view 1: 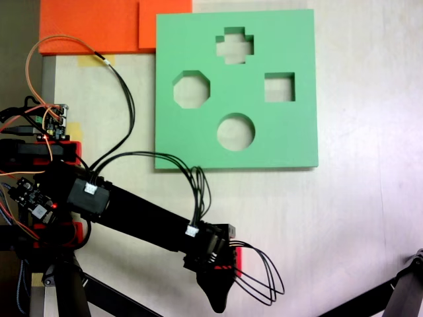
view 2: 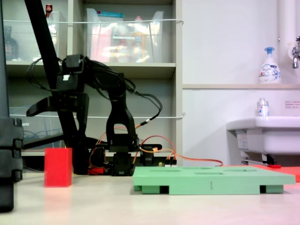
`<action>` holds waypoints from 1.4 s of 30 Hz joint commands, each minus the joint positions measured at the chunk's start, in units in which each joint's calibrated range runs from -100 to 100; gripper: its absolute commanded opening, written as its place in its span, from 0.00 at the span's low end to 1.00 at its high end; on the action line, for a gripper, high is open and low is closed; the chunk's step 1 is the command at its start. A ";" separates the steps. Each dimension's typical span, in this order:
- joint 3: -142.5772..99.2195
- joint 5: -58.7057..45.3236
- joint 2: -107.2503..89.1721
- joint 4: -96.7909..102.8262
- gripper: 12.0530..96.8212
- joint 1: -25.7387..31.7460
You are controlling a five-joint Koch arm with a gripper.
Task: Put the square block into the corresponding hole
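The jaws point(view 2: 35, 110) are hanging in the air above the square block point(view 2: 58, 167), not touching it; they are spread wide. From above, the block is showing as a red sliver point(view 1: 237, 262) beside the arm's head at five o'clock on the table point(view 1: 357, 218). The approach step seems to be underway: the block is sitting unlifted, well apart from the green board point(view 1: 198, 39), whose square hole point(view 1: 279, 87) is lying at three o'clock. Next, probably, lowering over the block and pinching it.
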 commanded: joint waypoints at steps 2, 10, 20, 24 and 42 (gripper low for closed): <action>2.25 0.44 1.32 -3.46 0.98 0.88; 0.15 0.54 9.28 -2.49 0.98 1.07; -9.92 0.59 7.74 5.60 0.89 -0.39; -9.92 0.59 7.74 8.00 0.81 -0.68; -11.31 0.63 13.05 11.09 0.39 -0.15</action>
